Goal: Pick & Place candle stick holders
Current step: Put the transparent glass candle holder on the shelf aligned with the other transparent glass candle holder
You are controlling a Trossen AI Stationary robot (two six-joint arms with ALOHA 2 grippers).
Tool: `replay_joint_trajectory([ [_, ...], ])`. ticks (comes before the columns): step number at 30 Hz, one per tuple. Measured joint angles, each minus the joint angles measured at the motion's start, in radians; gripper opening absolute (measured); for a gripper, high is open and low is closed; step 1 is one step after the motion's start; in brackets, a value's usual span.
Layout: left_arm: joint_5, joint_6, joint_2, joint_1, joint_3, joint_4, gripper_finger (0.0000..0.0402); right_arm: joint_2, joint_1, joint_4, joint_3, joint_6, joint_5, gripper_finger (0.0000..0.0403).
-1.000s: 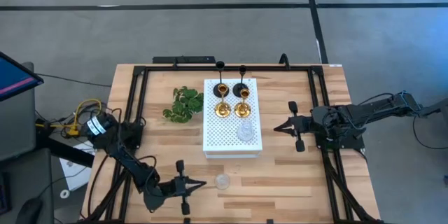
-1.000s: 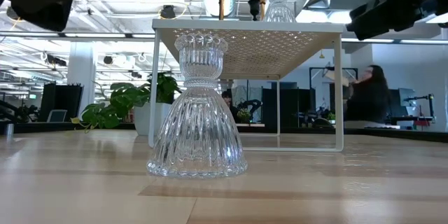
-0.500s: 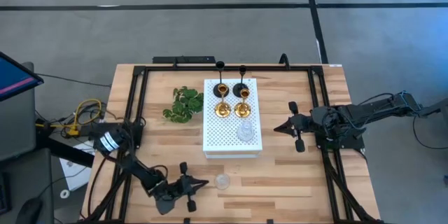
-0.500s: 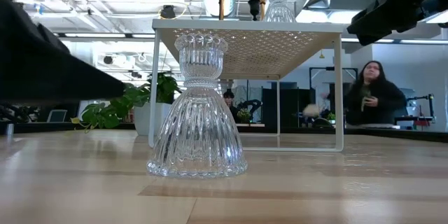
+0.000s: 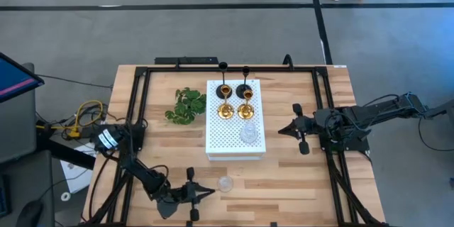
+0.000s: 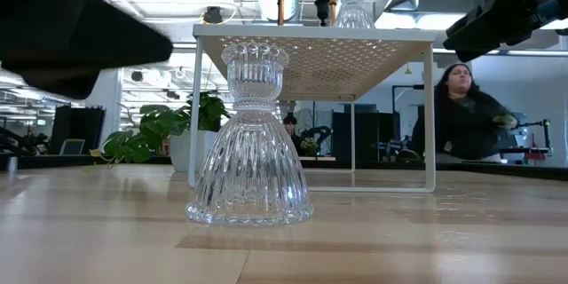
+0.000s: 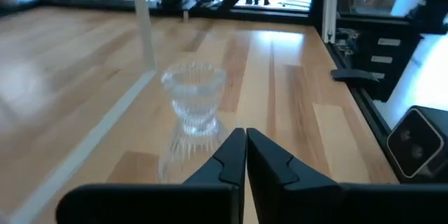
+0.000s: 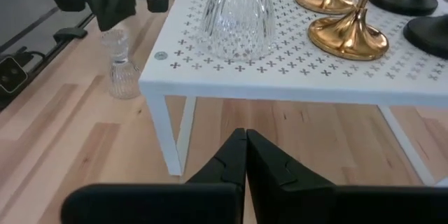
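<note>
High view: white perforated board [image 5: 235,138] is seen mid-table w/ five holders on it. Two black holders [image 5: 233,89] are set at the far edge, two gold holders [image 5: 235,109] just in front of them, one glass holder [image 5: 248,133] nearer the front edge on the right side. Second glass holder [image 5: 225,183] is stood upright on the bare wood table [image 5: 298,177], off the board, close to the front edge. Green leafy plant in a white pot is stood just left of the board.

Left gripper [image 5: 206,192] is positioned low near the front edge, just left of the loose glass holder, pointed at it, not touching. Jaws are pressed together, nothing held; confirmed in left wrist view, where fingertips [image 7: 245,155] are closed w/ the glass holder [image 7: 192,105] just ahead.

Right gripper [image 5: 281,129] is parked right of the board, apart from it, pointed toward it. Jaws closed too, empty. Right wrist view: closed fingertips [image 8: 245,155] are aimed under the board edge [image 8: 294,87]; glass holder [image 8: 238,10] and gold holders [image 8: 343,24] are seen on top, loose glass holder [image 8: 120,66] beyond on the table.

Low view: loose glass holder [image 6: 250,146] is seen upright, close to camera, board on legs behind it. A person [image 6: 466,115] is visible in the room bkgd.
</note>
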Motion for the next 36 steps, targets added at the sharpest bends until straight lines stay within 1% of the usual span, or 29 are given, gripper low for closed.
replay_joint_trajectory([
  [2, 0.0, 0.035, -0.017, 0.0, 0.0, -0.003, 0.0013, 0.0, 0.0, 0.0, 0.0, 0.012, 0.0, 0.0001],
  [4, -0.001, 0.038, -0.03, 0.006, 0.0, -0.005, 0.0016, 0.0, 0.0, 0.0, 0.0, 0.028, 0.0, 0.0001],
  [9, -0.001, 0.034, -0.039, 0.029, 0.0, -0.006, 0.0042, 0.0, 0.0, 0.0, 0.0, 0.032, 0.0, 0.0001],
  [13, 0.004, 0.018, -0.039, 0.039, 0.0, -0.006, 0.008, 0.0, 0.0, 0.0, 0.0, 0.032, 0.0, 0.0001],
  [18, 0.054, 0.005, -0.039, 0.039, 0.0, -0.006, 0.0133, 0.0, 0.0, 0.0, 0.0, 0.031, 0.0, 0.0001],
  [24, 0.056, -0.022, -0.039, 0.047, 0.0, -0.013, 0.0196, 0.0, 0.0, -0.001, 0.0, 0.03, 0.0, 0.0001],
  [28, 0.065, -0.08, -0.039, 0.068, 0.0, -0.024, 0.0236, 0.0, 0.0, -0.001, 0.0, 0.032, 0.0, 0.0001],
  [32, 0.119, -0.152, -0.039, 0.102, -0.001, -0.076, 0.0273, 0.0, 0.0, -0.001, 0.0, 0.032, 0.0, 0.0001],
  [36, 0.19, -0.175, -0.039, 0.135, -0.001, -0.082, 0.0298, 0.0, 0.0, -0.001, 0.0, 0.032, 0.0, 0.0001],
])
